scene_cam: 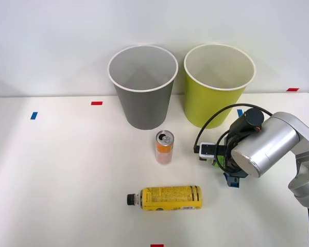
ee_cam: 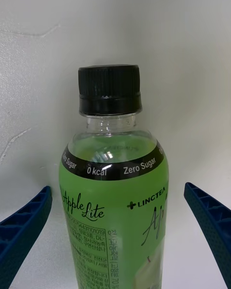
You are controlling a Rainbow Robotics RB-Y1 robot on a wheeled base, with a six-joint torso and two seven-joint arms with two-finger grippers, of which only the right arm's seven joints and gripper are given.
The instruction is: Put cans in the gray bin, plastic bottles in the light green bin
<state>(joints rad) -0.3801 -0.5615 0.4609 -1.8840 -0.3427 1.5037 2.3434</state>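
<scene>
The green-labelled plastic bottle (ee_cam: 113, 212) with a black cap (ee_cam: 109, 90) lies between my right gripper's (ee_cam: 118, 189) blue fingers (ee_cam: 26, 221), which stand open on either side with a gap to the label. In the front view my right gripper (scene_cam: 227, 172) is low over the table at the right. My arm hides most of that bottle, and a sliver of green (scene_cam: 217, 162) shows. The yellow-labelled bottle (scene_cam: 167, 198) lies on its side near the front. The orange can (scene_cam: 164, 147) stands upright in the middle. The gray bin (scene_cam: 142, 87) and the light green bin (scene_cam: 219, 85) stand side by side at the back.
Red tape marks (scene_cam: 96, 103) and blue tape marks (scene_cam: 33, 115) lie on the white table (scene_cam: 67, 170). A wall rises right behind the bins. The table's right edge runs close to my arm.
</scene>
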